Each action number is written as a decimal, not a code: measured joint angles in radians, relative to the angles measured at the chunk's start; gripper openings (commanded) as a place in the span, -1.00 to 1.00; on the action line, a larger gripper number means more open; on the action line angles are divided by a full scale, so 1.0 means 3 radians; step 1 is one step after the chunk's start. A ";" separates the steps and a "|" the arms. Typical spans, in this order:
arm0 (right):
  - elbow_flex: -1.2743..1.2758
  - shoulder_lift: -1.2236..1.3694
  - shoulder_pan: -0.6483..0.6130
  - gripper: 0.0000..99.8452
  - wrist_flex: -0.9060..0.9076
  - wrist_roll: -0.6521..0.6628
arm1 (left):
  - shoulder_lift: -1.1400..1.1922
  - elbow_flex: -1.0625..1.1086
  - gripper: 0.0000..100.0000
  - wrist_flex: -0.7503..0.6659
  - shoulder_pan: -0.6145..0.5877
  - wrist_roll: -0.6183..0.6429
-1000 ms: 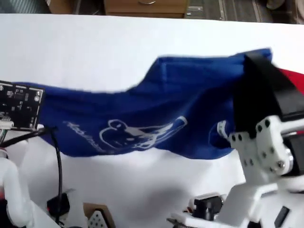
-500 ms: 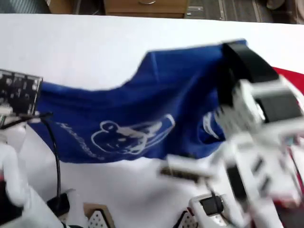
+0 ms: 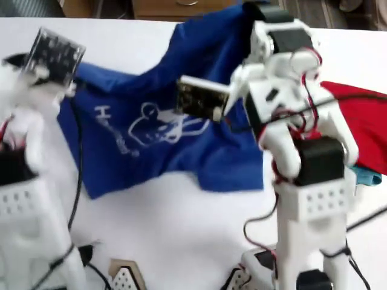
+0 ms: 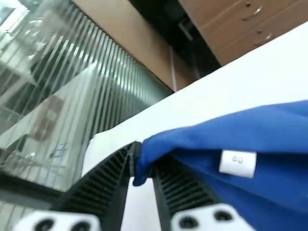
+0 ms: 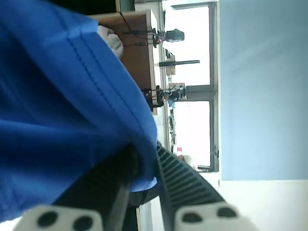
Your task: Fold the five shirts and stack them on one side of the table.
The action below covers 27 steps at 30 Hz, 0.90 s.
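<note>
left tool (image 4: 142, 156): pinching blue shirt (image 3: 211, 163) edge | right tool (image 5: 147, 166): pinching its hem, seemingly raised upper centre | red shirt (image 3: 363, 124): right edge

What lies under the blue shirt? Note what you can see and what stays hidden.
The blue shirt drapes onto the white table, which shows along its near edge. Anything beneath the cloth itself is covered and cannot be seen.

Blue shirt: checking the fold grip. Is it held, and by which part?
Yes, by both arms. The left gripper pinches a bunched bit of the blue shirt at its edge; the right gripper clamps its stitched hem.
</note>
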 measured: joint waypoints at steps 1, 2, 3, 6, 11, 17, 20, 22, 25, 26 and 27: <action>0.0000 0.0061 0.0020 -0.96 -0.0026 0.0000 | 0.0138 -0.0107 -0.96 -0.0005 0.0031 0.0000; 0.0000 0.0123 0.0036 -0.96 -0.0041 0.0000 | 0.0276 -0.0210 -0.96 -0.0015 0.0056 0.0000; 0.0000 0.0179 0.0041 -0.96 -0.0051 0.0000 | 0.0409 -0.0292 -0.96 -0.0015 0.0077 0.0000; 0.0000 0.0368 0.0077 -0.96 -0.0061 0.0000 | 0.0793 -0.0450 -0.96 -0.0015 0.0107 0.0000; 0.0138 0.0716 0.0159 -0.96 -0.0051 0.0000 | 0.1309 -0.0496 -0.96 0.0005 0.0159 0.0000; 0.0414 0.1018 0.0230 -0.96 0.0077 0.0000 | 0.1765 -0.0501 -0.96 0.0215 0.0153 0.0000; 0.0588 0.1130 0.0240 -0.96 0.0164 -0.0036 | 0.1964 -0.0501 -0.96 0.0384 0.0159 0.0000; 0.0680 0.1166 0.0261 -0.96 0.0245 -0.0169 | 0.2066 -0.0501 -0.96 0.0511 0.0159 0.0000; 0.0783 0.1192 0.0286 -0.96 0.0404 -0.0363 | 0.2204 -0.0501 -0.96 0.0731 0.0159 0.0000; 0.0818 0.1197 0.0292 -0.96 0.0450 -0.0414 | 0.2245 -0.0501 -0.96 0.0798 0.0164 -0.0041; 0.0859 0.1197 0.0297 -0.96 0.0486 -0.0450 | 0.2291 -0.0501 -0.96 0.0869 0.0164 -0.0087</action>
